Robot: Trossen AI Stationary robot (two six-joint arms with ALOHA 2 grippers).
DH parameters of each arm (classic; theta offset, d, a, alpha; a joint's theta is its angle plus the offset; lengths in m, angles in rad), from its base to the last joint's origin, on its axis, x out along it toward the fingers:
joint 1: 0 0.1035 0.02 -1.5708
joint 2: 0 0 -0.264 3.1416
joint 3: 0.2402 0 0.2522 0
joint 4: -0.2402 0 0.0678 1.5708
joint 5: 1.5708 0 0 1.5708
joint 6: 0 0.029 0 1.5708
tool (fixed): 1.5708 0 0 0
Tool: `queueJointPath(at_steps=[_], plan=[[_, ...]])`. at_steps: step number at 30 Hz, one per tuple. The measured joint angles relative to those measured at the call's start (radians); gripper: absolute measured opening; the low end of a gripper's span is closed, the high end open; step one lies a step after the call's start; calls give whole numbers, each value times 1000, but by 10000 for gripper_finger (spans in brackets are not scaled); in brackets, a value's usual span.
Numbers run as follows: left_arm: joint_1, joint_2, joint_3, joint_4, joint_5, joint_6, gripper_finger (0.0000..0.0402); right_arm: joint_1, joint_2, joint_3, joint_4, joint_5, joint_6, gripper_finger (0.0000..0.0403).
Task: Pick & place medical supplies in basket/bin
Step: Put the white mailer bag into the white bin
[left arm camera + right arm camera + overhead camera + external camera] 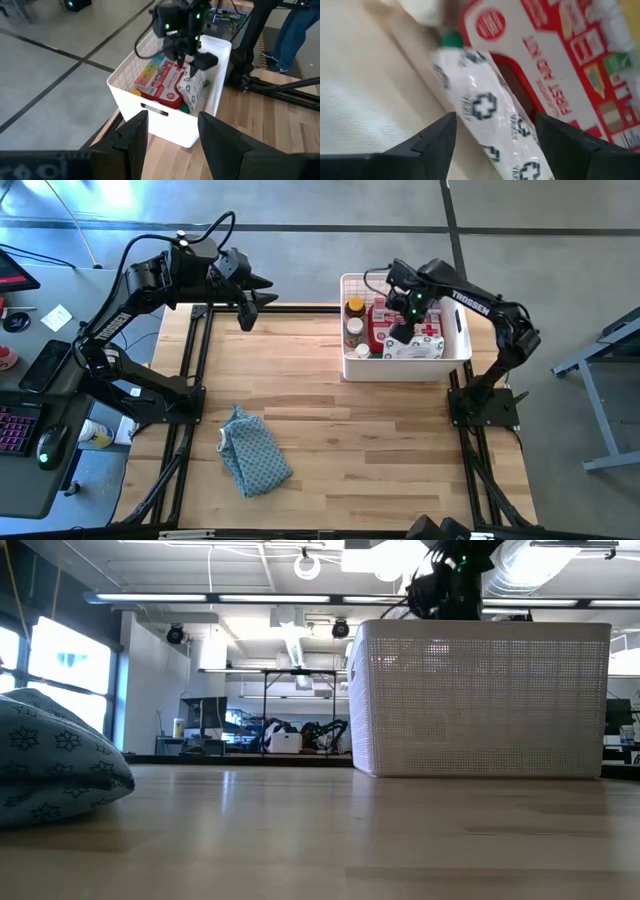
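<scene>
The white lattice bin point(345, 330) point(480, 700) point(165, 125) stands at the table's far right. Inside lie the red first-aid case point(378, 320) point(165, 82) point(555, 55), the rainbow pill organizer point(150, 70), amber pill bottles point(354, 315), a green-capped tube point(451, 39) and the silver-white packet point(192, 87) point(485, 110). My right gripper point(404, 320) point(192, 57) point(495, 135) hangs open inside the bin; its fingers stand on either side of the packet without touching it. My left gripper point(262, 292) point(172, 135) is open, raised over the far edge left of the bin.
A blue-grey patterned cloth point(252, 450) point(50, 760) lies bunched on the near left of the table. Bare wood point(380, 440) stretches between it and the bin. A desk with keyboard and mouse point(40, 420) stands off the left edge. A person's legs point(300, 30) show beyond the table.
</scene>
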Motion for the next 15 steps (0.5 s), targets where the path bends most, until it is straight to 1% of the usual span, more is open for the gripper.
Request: queueJointPath(at_steps=[2,4,8,12,15], plan=[[0,0,0,0,0,0,204,4,0,-45,14,39,-2,255],[0,0,0,-1,-1,0,204,4,0,-98,49,47,-2,252],[0,0,0,-1,-2,0,204,4,-3,-184,87,103,7,246],[0,0,0,-1,3,0,204,3,-12,-193,74,109,27,239],[0,0,0,-2,4,2,204,4,-46,-159,82,131,29,232]])
